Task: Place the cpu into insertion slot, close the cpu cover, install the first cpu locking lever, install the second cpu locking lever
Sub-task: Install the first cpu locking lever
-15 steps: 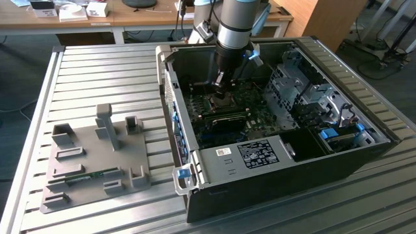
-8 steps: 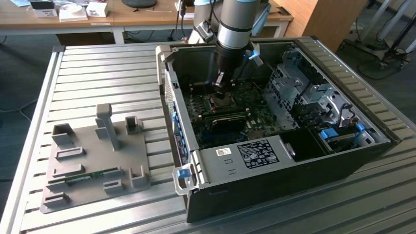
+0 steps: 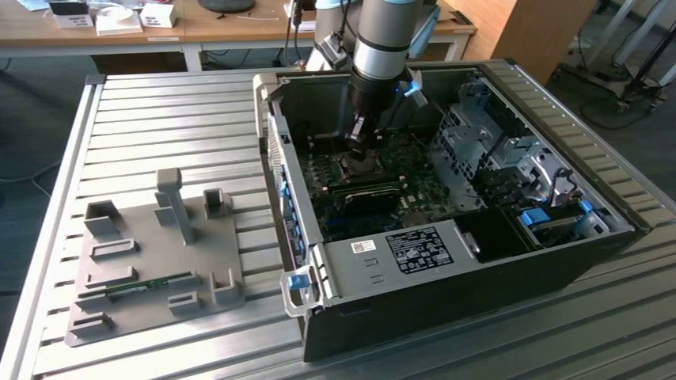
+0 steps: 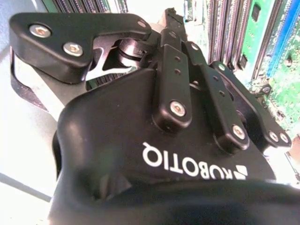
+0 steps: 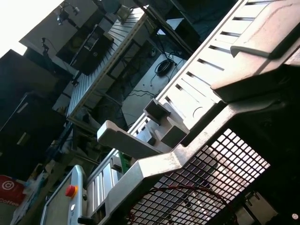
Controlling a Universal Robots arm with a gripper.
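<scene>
The cpu cover (image 3: 362, 165) lies on the socket on the green motherboard (image 3: 423, 186), inside the open computer case (image 3: 549, 229) on a slatted metal table (image 3: 180, 119). The gripper (image 3: 359, 136) hangs just above it, pointing down into the case. Whether its fingers (image 4: 171, 70) hold anything cannot be told. A grey parts fixture (image 3: 158, 261) sits on the table toward the exterior view's left.

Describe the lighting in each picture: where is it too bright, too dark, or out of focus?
In the exterior view, light is even, and the computer case interior looks shadowed around the gripper. In the second wrist view, the gripper body is near and soft, with blown-out white patches at the corners. In the first wrist view, one corner is overexposed, while the case beside the mesh grille sits in dark shadow.
</scene>
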